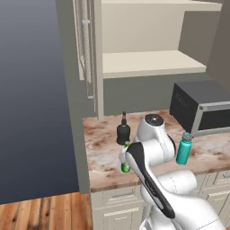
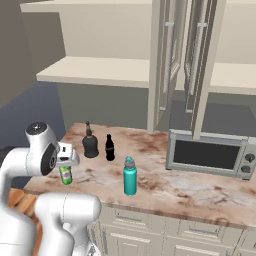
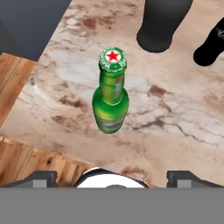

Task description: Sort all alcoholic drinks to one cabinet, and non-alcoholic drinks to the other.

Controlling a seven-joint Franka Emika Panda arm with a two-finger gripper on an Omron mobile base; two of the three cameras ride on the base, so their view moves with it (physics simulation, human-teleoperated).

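My claw (image 3: 112, 177) hangs wide apart, holding nothing, its two dark tips at the lower left and lower right of the hand view. Dead centre below it stands the green beer bottle (image 3: 111, 94), upright on the marble counter (image 3: 175, 118), red-star cap toward me; I judge the claw is poised overhead like this so the neck falls between the tips on the way down. The bottle stands near the counter's front edge, with wood floor (image 3: 17, 100) showing at the left of that frame. Upper middle of the hand view: the base of the squat black bottle (image 3: 162, 24); upper right corner, another dark base, probably the cola bottle (image 3: 212, 46), though it is cropped too hard to be sure. The right base view settles that: the squat bottle (image 2: 90, 142) and the slim cola bottle (image 2: 109, 148) stand close together just left of centre, the beer bottle (image 2: 65, 175) lower left, half hidden by my wrist, the teal bottle (image 2: 130, 176) apart at centre, a microwave (image 2: 212, 156) at right. The left base view gives the open cabinet (image 1: 148, 63) with bare shelves at upper centre, where I judge one group should go; there my arm covers most of the beer bottle (image 1: 125, 167), and the teal bottle (image 1: 183, 148) sits right of centre.
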